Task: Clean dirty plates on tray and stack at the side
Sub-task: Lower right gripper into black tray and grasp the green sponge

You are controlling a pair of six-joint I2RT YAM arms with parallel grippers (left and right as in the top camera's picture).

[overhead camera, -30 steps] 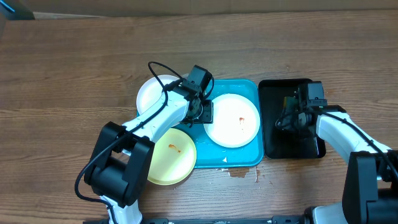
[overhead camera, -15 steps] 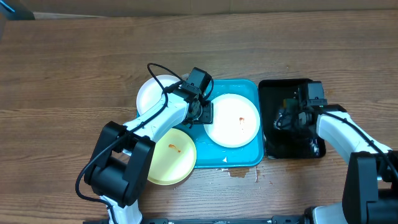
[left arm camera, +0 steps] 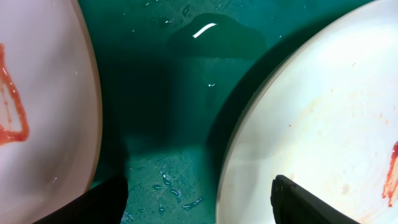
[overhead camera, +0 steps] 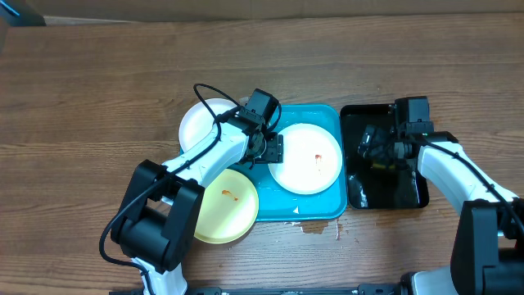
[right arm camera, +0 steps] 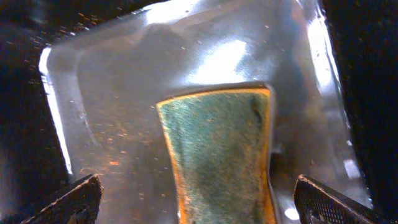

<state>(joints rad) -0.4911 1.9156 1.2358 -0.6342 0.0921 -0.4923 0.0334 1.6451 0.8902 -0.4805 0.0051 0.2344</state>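
A white plate [overhead camera: 201, 123] and a yellow plate [overhead camera: 225, 205] with an orange smear lie at the left edge of the blue tray [overhead camera: 327, 209]. The left gripper [overhead camera: 270, 147] hangs low over the tray with its fingers [left arm camera: 106, 199] apart, and the rim of a second white plate [overhead camera: 307, 157], red-spotted and flat on the tray, sits below the gap. Further right, the right gripper [overhead camera: 372, 152] is spread wide over the black tray [overhead camera: 393, 192], with a sponge [right arm camera: 217, 155] between its tips and clear of both.
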